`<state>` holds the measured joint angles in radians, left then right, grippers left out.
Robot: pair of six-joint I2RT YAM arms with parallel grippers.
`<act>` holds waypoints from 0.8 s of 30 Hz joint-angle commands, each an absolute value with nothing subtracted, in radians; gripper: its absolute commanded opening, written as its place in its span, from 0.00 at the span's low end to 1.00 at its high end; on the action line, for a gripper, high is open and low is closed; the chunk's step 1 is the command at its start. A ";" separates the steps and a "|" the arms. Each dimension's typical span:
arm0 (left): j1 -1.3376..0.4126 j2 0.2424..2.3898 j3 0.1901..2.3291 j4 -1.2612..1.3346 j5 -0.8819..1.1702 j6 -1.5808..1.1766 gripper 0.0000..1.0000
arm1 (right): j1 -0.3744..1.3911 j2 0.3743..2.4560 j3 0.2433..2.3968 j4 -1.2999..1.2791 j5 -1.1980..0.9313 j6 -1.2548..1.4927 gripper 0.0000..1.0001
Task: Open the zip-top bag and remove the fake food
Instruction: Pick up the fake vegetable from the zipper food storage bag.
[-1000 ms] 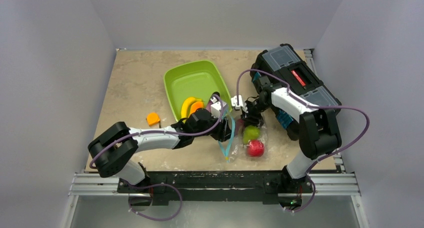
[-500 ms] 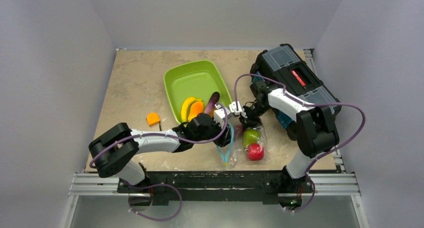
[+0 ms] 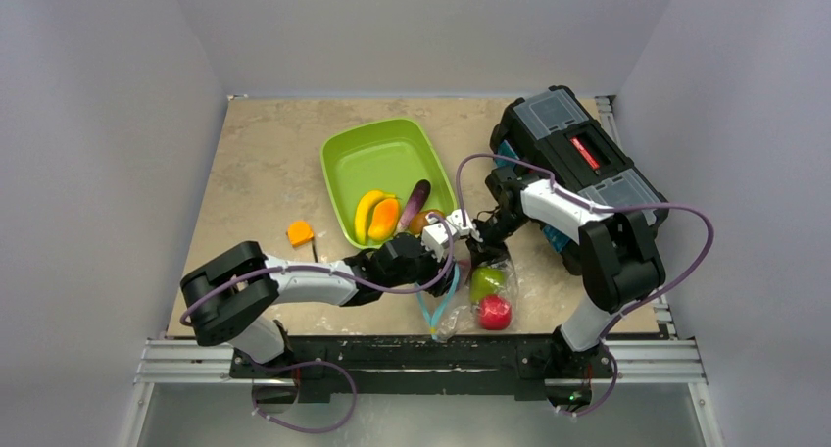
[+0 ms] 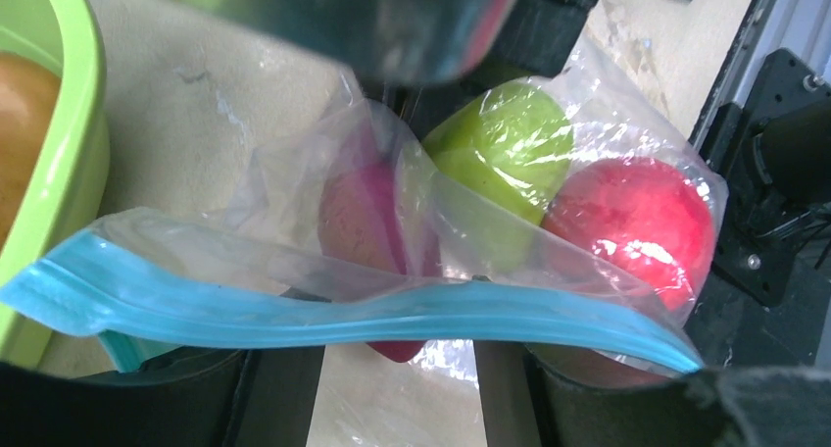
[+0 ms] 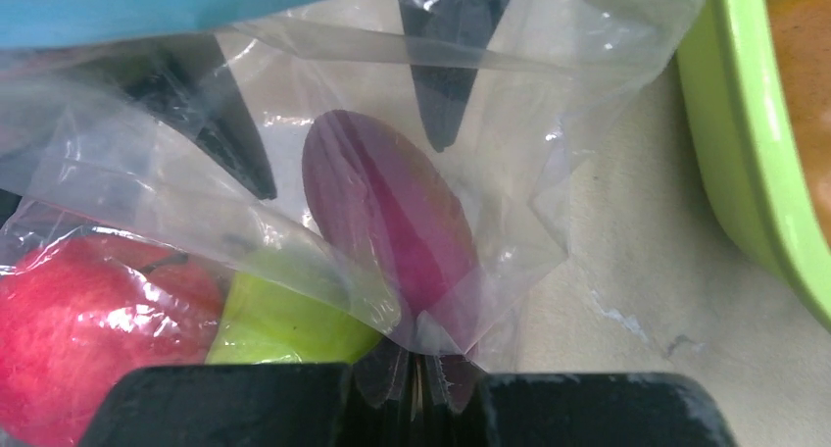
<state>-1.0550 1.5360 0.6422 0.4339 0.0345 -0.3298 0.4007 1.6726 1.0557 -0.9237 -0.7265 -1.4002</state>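
The purple eggplant [image 3: 418,194] now lies in the green tray [image 3: 382,148], partly hidden a second ago; the zip-top bag [image 3: 468,300] has slid nearer on the worktop [image 3: 265,163], holding pear [image 3: 486,282], apple [image 3: 494,312] and maroon piece [image 5: 392,212]; right jaws pinch its far corner shut; left jaws look parted under the zip strip [image 4: 294,315]; three pieces remain to remove.

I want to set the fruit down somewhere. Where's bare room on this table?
Bare: the table left of the green tray, beyond the orange block, and the tray's far half. Crowded: between tray and toolbox, around the zip-top bag.
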 commanded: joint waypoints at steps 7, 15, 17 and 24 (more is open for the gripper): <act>-1.122 1.592 0.618 0.523 -0.051 -0.357 0.54 | 0.417 1.712 1.052 -0.966 -0.844 -1.347 0.03; -1.146 1.610 0.596 0.514 -0.062 -0.365 0.54 | 0.416 1.697 1.029 -0.913 -0.850 -1.266 0.02; -1.154 1.611 0.591 0.496 -0.061 -0.366 0.53 | 0.416 1.692 1.024 -0.895 -0.845 -1.244 0.03; -1.204 1.606 0.619 0.341 -0.212 -0.357 0.54 | 0.416 1.687 1.016 -0.853 -0.838 -1.190 0.03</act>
<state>-1.1580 1.5902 0.6106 0.4988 -0.1310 -0.3656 0.4129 1.7157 1.0149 -0.8974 -0.7757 -1.2575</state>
